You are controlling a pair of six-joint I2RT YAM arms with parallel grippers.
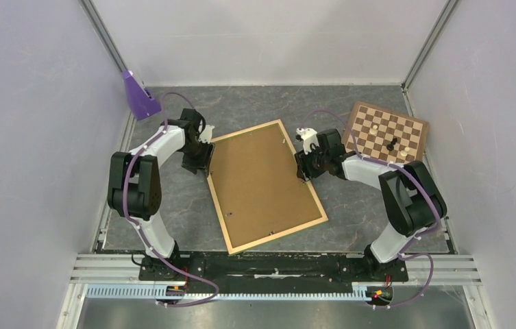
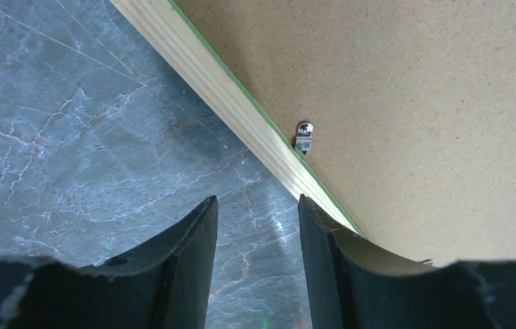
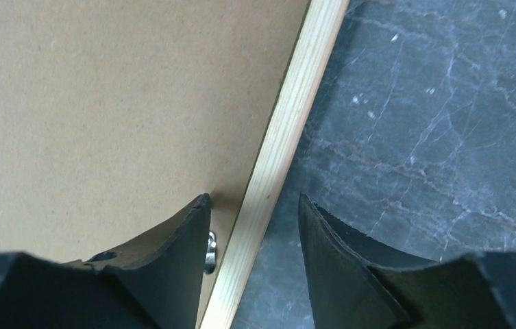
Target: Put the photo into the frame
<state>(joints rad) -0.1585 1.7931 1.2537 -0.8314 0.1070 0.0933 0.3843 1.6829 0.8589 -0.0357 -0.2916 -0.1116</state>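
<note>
Pale natural wood is presented upward by the frame (image 1: 279, 235), which is laid face down at the centre of the grey marbled table (image 1: 378, 199). Its long axis is skewed from about 11 o'clock to 5 o'clock in the overhead view. A plain brown hardboard panel (image 1: 265, 185) is seated inside the rails and fills the opening. In the left wrist view a thin green edge is observed along the rail's inner side, and a small metal clip (image 2: 303, 135) is screwed to the panel just beside that rail. The left gripper (image 1: 203, 161) is positioned on the left long rail, toward 10 o'clock of the frame's centre. Its fingers (image 2: 193, 253) are held apart, one over bare table and the other over rail and panel, with nothing gripped between them. The right gripper (image 1: 303, 168) is stationed at the opposite long rail, toward 2 o'clock of the frame's centre. Its jaws are likewise spread: the rail passes through the gap with table visible beside it, and contact with the rail cannot be confirmed. A second clip (image 3: 210, 252) is partly hidden behind that gripper's panel-side finger. A brown-and-cream chessboard (image 1: 368, 116) carrying a few pieces is recorded at 2 o'clock of the table, near the frame but apart from it. A purple object (image 1: 138, 96) is noted at 10 o'clock, by the wall.
</note>
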